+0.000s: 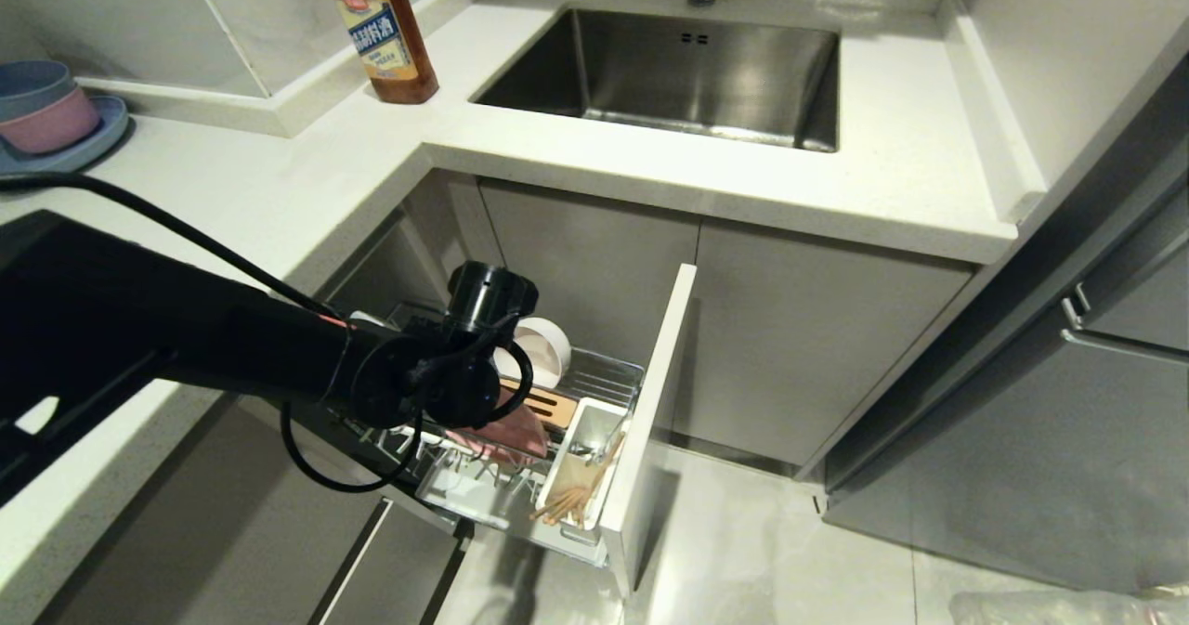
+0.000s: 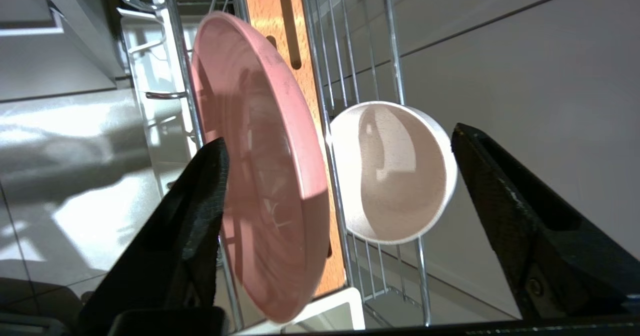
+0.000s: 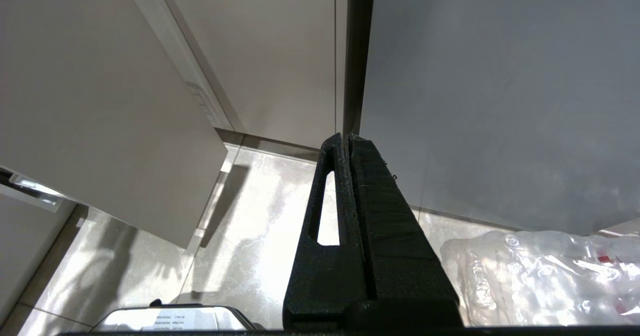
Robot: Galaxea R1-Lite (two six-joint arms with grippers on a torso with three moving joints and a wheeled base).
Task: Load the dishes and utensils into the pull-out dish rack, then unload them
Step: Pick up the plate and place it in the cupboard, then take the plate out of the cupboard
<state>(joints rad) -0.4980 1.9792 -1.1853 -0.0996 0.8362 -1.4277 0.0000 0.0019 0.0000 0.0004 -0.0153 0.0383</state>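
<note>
Left end effector [image 1: 520, 421] is seen in the head view at lower centre of the frame, reached down into the pull-out dish rack [image 1: 608, 379], where it hides most of the pink plate [image 1: 516, 435]; the cream bowl [image 1: 543, 346] shows just behind it, and the chopsticks [image 1: 576, 500] stand in the white utensil cup [image 1: 581, 476] at the rack's front end, beside the grey door front [image 1: 655, 421]. No spoon can be made out. In the left wrist view the end effector [image 2: 340, 176] is shown with its fingers wide apart, nothing clamped; the plate [image 2: 260, 166] stands on edge left of centre against the chrome wires and the slotted wooden block [image 2: 280, 21], one finger [image 2: 200, 196] just beside its face, while the bowl [image 2: 395, 171] lies on its side right of centre, its mouth turned to the camera. Both dishes are judged stiff, light, smooth and likely slippery, and breakable if dropped on the tiled floor; the plate would best be taken across its thin upper rim, the bowl over its wall at the lip. In the right wrist view the right end effector [image 3: 350, 146] is shown with fingers pressed together, empty, hanging over the floor [image 3: 250, 236] beside the cabinets.
</note>
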